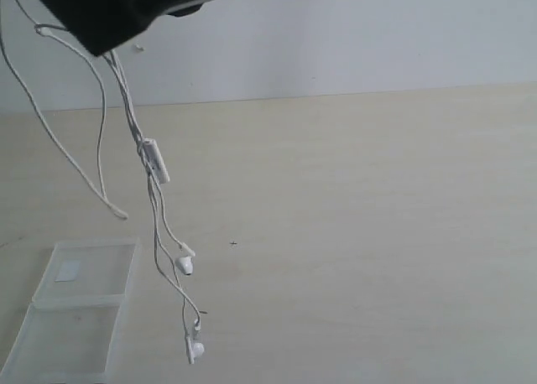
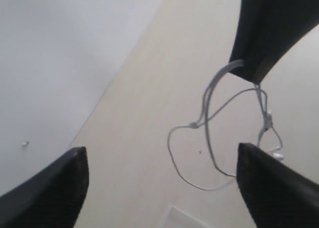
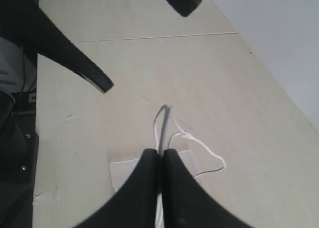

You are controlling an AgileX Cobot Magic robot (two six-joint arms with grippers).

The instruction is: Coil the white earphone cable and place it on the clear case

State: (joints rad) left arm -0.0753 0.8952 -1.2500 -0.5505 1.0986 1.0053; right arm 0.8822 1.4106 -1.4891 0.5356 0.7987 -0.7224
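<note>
Right wrist view: right gripper [image 3: 160, 157] clamps white earphone cable [image 1: 155, 160] aloft — left gripper [image 2: 160, 153] spread.

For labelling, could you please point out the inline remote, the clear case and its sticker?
inline remote [image 1: 155, 160]: exterior view, middle of its bar.
clear case [image 1: 71, 342]: exterior view, on the stickerless half.
sticker [image 1: 67, 272]: exterior view, its middle.

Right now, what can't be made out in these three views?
- Exterior view: the top edge cuts off the dark gripper, so its jaws and its hold on the white earphone cable are unseen.
- Exterior view: the bottom edge cuts off the clear case.
- Right wrist view: the shut right gripper covers part of the case and of the cable.
</note>
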